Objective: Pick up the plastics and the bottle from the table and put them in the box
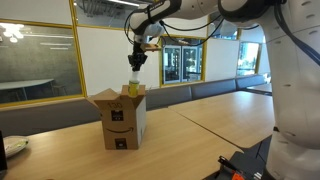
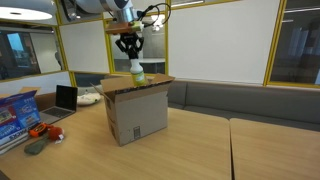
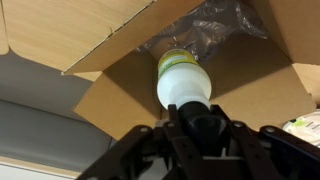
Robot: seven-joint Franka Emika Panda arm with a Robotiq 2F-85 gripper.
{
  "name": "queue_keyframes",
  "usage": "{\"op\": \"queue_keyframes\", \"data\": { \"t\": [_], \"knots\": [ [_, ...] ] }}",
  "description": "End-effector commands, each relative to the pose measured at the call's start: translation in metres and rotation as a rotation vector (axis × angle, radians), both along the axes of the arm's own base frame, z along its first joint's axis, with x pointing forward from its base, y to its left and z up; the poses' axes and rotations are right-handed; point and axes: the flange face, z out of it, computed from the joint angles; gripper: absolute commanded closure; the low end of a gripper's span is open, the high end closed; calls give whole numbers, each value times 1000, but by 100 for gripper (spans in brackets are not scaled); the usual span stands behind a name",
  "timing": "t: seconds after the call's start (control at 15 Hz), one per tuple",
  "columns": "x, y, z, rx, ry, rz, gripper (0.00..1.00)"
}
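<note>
Pincer (image 3: 190,118) on bottle (image 3: 180,82); plastics (image 3: 215,30) inside box (image 3: 110,100)

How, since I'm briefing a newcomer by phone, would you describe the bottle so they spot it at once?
Find the brown cardboard box on the long wooden table. Just above its open top, the gripper holds the bottle. It is slim and pale yellowish, unlike the crinkled clear plastics inside the box.
</note>
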Motion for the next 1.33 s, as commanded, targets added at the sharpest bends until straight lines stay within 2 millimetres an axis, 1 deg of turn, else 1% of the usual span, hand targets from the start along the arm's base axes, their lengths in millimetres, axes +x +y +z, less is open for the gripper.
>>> {"op": "queue_keyframes", "data": {
  "t": [0.0,0.4,0.53,0.67,0.73,0.8,0.87,1.13,1.27],
  "knots": [
    [6,7,-12,12,-60,-5,85],
    [30,37,-71,-24,-75,28,86],
    [38,44,-88,-62,-79,35,86],
    [42,49,-101,-97,-76,41,86],
    [44,51,-107,-108,-69,38,43],
    [44,53,-112,-122,-62,47,38],
    [45,55,-114,-129,-60,46,31],
    [43,57,-109,-147,-67,50,1],
    [42,55,-105,-152,-72,47,0]
  ]
}}
